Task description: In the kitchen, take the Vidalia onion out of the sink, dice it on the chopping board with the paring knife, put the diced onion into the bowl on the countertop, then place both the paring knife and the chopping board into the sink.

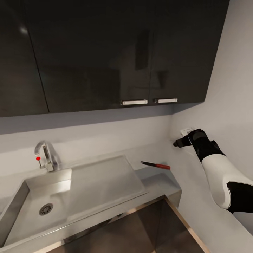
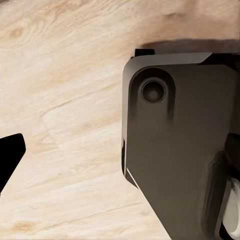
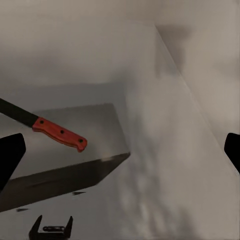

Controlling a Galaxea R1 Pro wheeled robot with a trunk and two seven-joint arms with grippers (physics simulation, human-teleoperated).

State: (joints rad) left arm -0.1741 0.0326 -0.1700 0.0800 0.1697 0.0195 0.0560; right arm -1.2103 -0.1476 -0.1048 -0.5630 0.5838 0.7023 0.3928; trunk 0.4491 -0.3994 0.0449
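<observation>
Right arm (image 1: pixel 225 175), white with dark joints, is nearest the head camera, at the right side of the frame, reaching toward the side wall (image 1: pixel 228 105).

Left to right across the surface (image 1: pixel 165 184):
- Sink (image 1: pixel 21 196) at the left end: grey basin, round drain (image 1: pixel 46 209), chrome faucet (image 1: pixel 47 154) with red knob at the back edge. Basin looks empty; no onion visible in it.
- Drainboard (image 1: pixel 105 179) fills the middle, flat and bare.
- Paring knife (image 1: pixel 156 164) lies near the back right corner of the surface, dark blade pointing toward the sink, red handle toward the wall. The right wrist view also shows it (image 3: pixel 52 131), lying flat and untouched.
- Right gripper (image 1: pixel 176 143) sits above and beyond the knife, close to the corner of the walls. Fingertips show at opposite edges of the right wrist view, well apart: released, nothing between them.

Left gripper: two dark fingertips show at opposite edges of the left wrist view, over light wood floor (image 2: pixel 65 100) and the robot's dark base (image 2: pixel 180 150). They are spread well apart.

Chopping board and bowl are not seen from this position.

Judgement: the step in hand looks like fetching the paring knife, either for dicing or for the final drop into the sink; which one cannot be settled here. Next move calls for lowering the right gripper over the red handle, aligning the fingers across it, and closing without sliding the knife into the wall.
</observation>
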